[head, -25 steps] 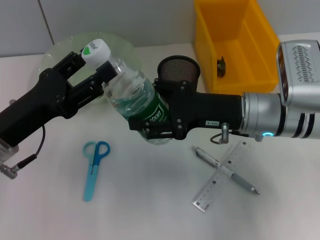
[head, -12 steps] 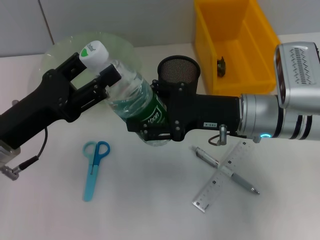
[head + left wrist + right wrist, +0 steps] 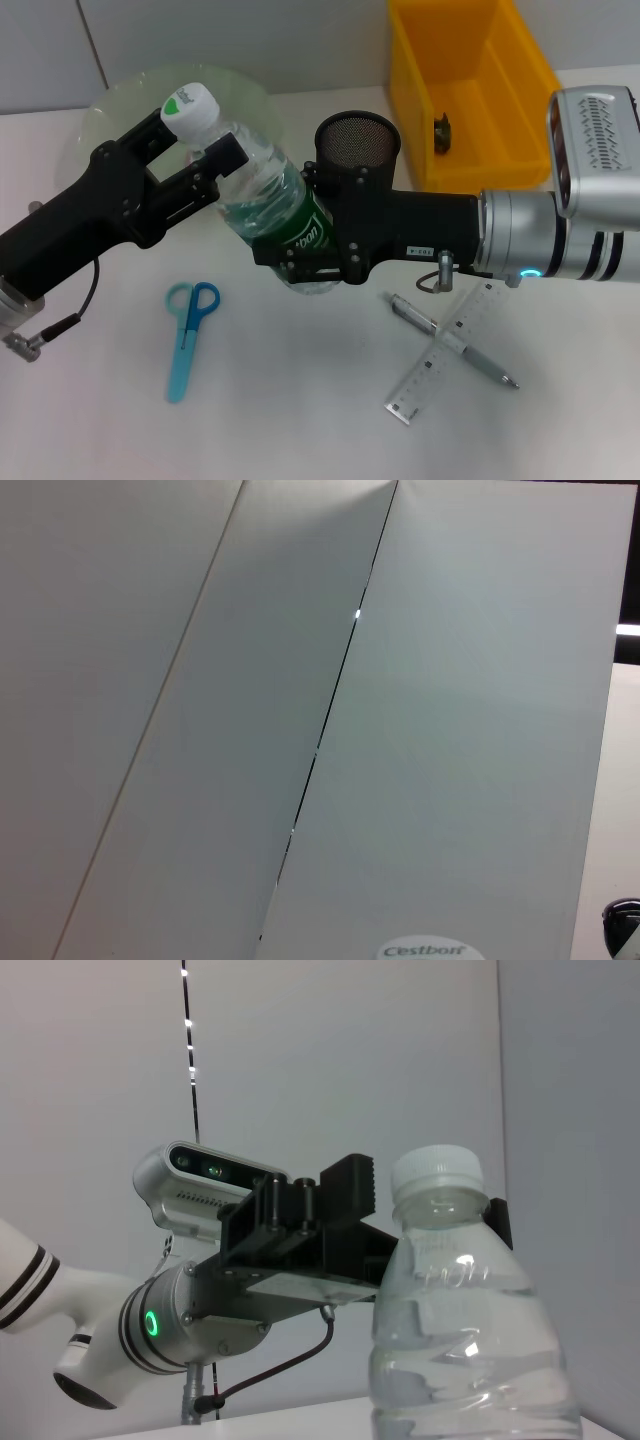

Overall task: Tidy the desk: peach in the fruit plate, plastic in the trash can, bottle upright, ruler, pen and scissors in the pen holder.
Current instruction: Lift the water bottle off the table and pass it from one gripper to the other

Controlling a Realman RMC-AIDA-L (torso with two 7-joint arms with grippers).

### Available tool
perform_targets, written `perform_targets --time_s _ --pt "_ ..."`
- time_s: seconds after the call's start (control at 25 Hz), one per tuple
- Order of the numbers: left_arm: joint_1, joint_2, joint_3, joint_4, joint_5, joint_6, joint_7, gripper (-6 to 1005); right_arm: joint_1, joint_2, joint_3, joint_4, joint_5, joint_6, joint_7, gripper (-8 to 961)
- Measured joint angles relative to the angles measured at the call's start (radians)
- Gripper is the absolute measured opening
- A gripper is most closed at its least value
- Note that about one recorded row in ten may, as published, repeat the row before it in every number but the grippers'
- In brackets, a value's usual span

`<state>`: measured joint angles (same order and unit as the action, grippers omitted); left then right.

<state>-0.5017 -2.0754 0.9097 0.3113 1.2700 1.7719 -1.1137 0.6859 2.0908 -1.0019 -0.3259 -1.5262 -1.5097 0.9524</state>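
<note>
Now it's the upright-bottle step: the right pincer (image 3: 300, 262) clamps the bottle (image 3: 265, 200) by its body, raised toward the desk's (image 3: 300, 400) far-left corner, while the left pincer (image 3: 200, 140) straddles the neck, spread wide. Next, I'd judge: close the left pincer on the neck.

Over the last second the left tool (image 3: 195, 150) has shifted slightly toward the bottle (image 3: 265, 195), its fingers now straddling the neck just under the white cap (image 3: 189, 105). The bottle, gripped low by the right tool (image 3: 300, 262), has tipped a little more upright.
</note>
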Motion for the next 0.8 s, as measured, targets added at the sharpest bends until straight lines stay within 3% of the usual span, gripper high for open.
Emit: perform_targets --time_s 0.36,0.56,0.8 --pt "-0.007 0.0 0.0 -0.012 0.0 0.0 0.0 615 0.001 0.0 -0.013 0.002 -0.001 0.0 0.0 784" --pt "-0.008 0.0 0.0 -0.013 0.001 -0.001 0.0 465 0.001 0.0 -0.013 0.002 -0.001 -0.001 0.0 785" --pt "-0.008 0.0 0.0 -0.016 0.003 -0.002 0.0 465 0.001 0.0 -0.014 0.002 -0.002 -0.005 0.0 787"
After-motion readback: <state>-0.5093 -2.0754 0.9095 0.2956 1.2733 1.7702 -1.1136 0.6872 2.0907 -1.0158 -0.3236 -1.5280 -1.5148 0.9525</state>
